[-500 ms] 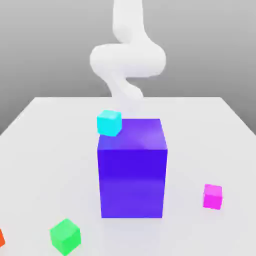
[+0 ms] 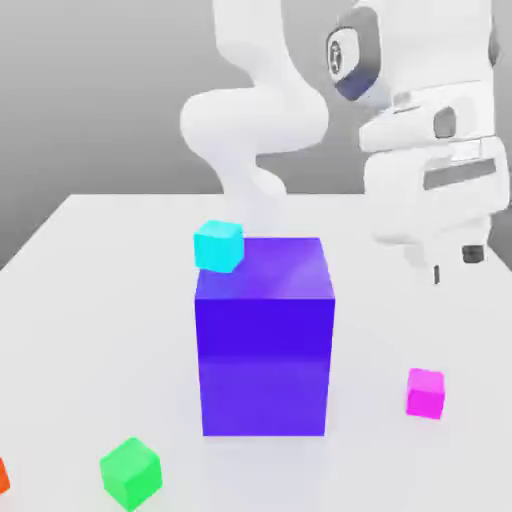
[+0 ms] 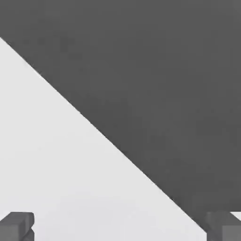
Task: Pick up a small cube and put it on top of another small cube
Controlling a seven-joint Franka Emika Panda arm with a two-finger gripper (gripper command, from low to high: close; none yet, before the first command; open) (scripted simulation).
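Exterior view: the Panda's two-finger gripper (image 2: 455,262) was positioned at two o'clock, fingers spread, above the table (image 2: 380,330). The magenta cube (image 2: 425,393) rested on the table at four o'clock.

Hand view: the fingertips (image 3: 18,227) stood wide apart, at seven and five o'clock.

Small magenta-pink cube (image 2: 425,393) — flat on the pale surface

Bright, plain-faced and upright, it sits toward the exterior view's right — turned slightly, its top and front faces showing, the front a deeper pink than the top — with nothing touching its visible sides.
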